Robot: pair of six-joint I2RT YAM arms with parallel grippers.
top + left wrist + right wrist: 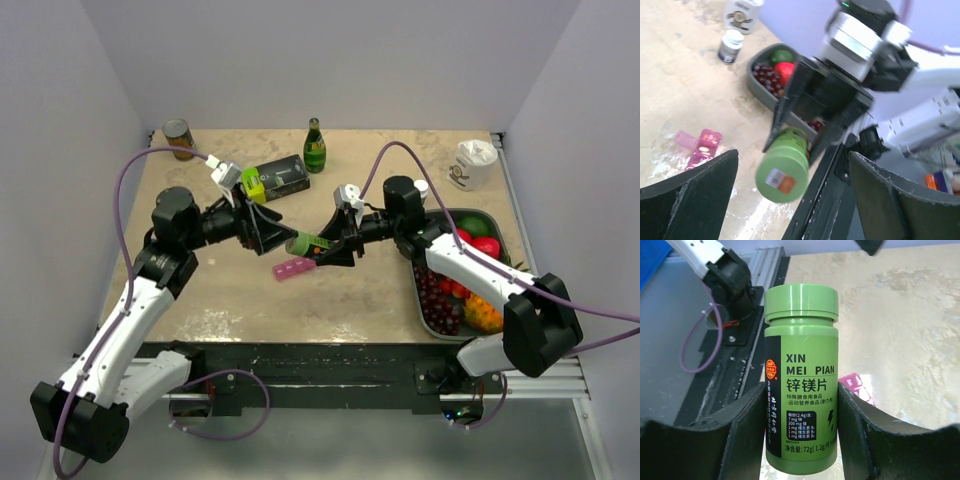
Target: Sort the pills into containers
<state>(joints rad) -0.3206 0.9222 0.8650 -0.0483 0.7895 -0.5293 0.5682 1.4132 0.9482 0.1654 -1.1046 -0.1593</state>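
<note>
Evidently ready to work the cap, the left end effector [272, 230] waits with jaws spread wide at the lid end of the green Xin Mei Pian bottle [801, 375], clear of it. The right end effector [335, 248] clamps the bottle's body, holding it level above the desk [360, 300]. Just beneath lies the pill organiser [292, 269], a slim translucent pink strip with one lid apparently raised.

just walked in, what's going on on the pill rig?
The right end effector grips a green pill bottle and holds it sideways above the table, with the cap on. The left end effector is open at the bottle's free end and is not gripping it. The pink pill organiser lies on the table just below them. The bottle isn't opened yet.
</note>
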